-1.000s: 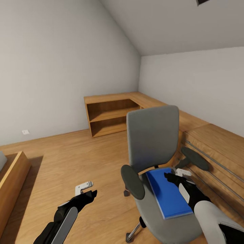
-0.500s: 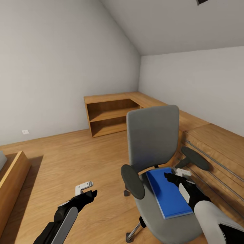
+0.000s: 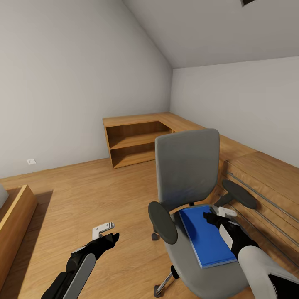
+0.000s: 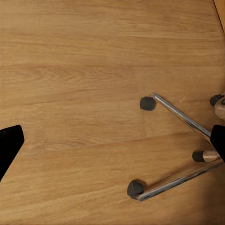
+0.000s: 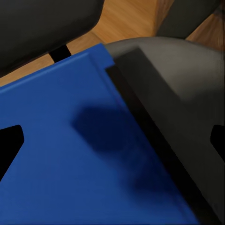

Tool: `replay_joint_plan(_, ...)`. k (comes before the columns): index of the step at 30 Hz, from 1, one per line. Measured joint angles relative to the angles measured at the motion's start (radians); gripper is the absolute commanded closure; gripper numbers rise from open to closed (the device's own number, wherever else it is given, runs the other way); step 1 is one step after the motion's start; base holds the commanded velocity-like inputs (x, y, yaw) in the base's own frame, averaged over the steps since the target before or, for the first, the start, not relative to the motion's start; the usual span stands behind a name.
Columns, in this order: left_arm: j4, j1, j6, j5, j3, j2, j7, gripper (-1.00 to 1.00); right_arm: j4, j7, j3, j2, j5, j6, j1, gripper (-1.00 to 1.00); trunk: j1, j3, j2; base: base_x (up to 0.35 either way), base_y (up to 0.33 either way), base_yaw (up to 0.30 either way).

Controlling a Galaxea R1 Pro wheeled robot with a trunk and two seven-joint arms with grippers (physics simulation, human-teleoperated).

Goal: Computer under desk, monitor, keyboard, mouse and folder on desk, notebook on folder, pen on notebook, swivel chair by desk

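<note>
Spread open, the right black claw (image 3: 212, 216) hovered over the flat bright blue rectangular folder (image 3: 205, 238), whose long axis ran toward the grey fabric swivel chair's (image 3: 187, 168) backrest.

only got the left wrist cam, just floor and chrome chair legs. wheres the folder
Observer: The folder lies flat on the chair seat, seen from the head view.
Operator: is the right gripper on it
Observer: The right gripper hovers over the folder's far right corner; its fingers are spread open, one over the blue, the other past its edge over the seat.
Operator: and my left arm
Observer: The left gripper hangs over bare floor to the left of the chair, holding nothing.
</note>
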Motion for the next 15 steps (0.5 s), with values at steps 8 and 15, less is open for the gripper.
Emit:
replay_joint_plan(8, 0.0, 0.0, 0.0, -0.001, 0.0, 0.0, 0.0, -1.0, 0.0, -0.016, 0.0, 0.0, 0.0, 0.026, 0.0, -1.0, 0.0, 0.0, 0.0, 0.0, 0.0, 0.0)
replay_joint_plan(15, 0.0, 0.0, 0.0, -0.001, 0.0, 0.0, 0.0, -1.0, 0.0, -0.019, 0.0, 0.0, 0.0, 0.05, 0.0, -1.0, 0.0, 0.0, 0.0, 0.0, 0.0, 0.0)
